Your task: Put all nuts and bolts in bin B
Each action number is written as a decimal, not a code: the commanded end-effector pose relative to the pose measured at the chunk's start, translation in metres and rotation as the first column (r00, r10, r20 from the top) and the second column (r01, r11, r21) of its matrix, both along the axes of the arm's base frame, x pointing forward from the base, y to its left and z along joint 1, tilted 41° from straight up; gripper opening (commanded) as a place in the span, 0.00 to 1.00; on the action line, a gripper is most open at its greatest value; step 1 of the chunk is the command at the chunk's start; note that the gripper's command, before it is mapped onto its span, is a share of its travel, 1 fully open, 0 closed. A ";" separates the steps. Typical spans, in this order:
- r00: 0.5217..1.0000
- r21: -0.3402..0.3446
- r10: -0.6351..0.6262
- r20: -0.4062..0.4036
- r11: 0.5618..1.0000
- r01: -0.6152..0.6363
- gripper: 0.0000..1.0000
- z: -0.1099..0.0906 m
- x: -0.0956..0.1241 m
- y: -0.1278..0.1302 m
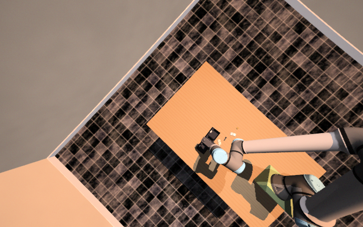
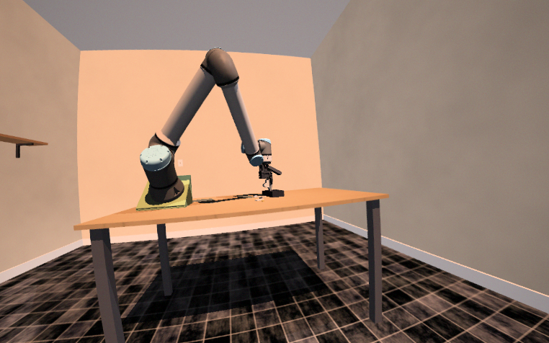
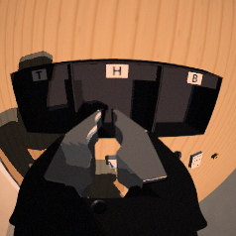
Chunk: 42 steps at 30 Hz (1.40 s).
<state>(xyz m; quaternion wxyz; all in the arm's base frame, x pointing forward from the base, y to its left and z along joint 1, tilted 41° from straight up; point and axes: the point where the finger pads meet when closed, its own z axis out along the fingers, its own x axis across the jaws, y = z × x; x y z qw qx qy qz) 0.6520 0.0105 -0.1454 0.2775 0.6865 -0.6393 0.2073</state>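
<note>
Bin (image 3: 149, 74) compartments read T, H, B from 9 to 3 o'clock in the wrist view. The pincer (image 3: 106, 116) hangs over H, nearly shut, fingertips apart; any grip cannot be told. Small parts (image 3: 195, 160) lie on the bench (image 3: 149, 30) at 4 o'clock. Only the exterior view shows the wall shelf (image 2: 8, 138).

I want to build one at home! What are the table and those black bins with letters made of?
The table top looks like wood: orange-tan with fine straight grain lines and a matte finish. Its legs are plain dull grey, maybe painted metal or wood. The black bins have smooth, thin, dark matte walls, probably plastic, with pale square labels.
</note>
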 end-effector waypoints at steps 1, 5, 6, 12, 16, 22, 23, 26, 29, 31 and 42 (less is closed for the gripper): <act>1.000 0.000 0.002 0.003 1.000 -0.002 0.04 0.002 0.002 0.001; 1.000 0.000 0.002 0.003 1.000 -0.002 0.04 0.002 0.002 0.001; 1.000 0.000 0.002 0.003 1.000 -0.002 0.04 0.002 0.002 0.001; 1.000 0.000 0.002 0.003 1.000 -0.002 0.04 0.002 0.002 0.001; 1.000 0.000 0.002 0.003 1.000 -0.002 0.04 0.002 0.002 0.001; 1.000 0.000 0.002 0.003 1.000 -0.002 0.04 0.002 0.002 0.001; 1.000 0.000 0.002 0.003 1.000 -0.002 0.04 0.002 0.002 0.001; 1.000 0.000 0.003 0.006 1.000 -0.003 0.04 0.004 0.003 0.002; 1.000 0.000 0.003 0.008 1.000 -0.003 0.04 0.008 0.004 0.006; 1.000 0.000 0.003 0.008 1.000 -0.003 0.04 0.010 0.005 0.007; 1.000 0.000 0.003 0.007 1.000 -0.003 0.04 0.019 0.005 0.015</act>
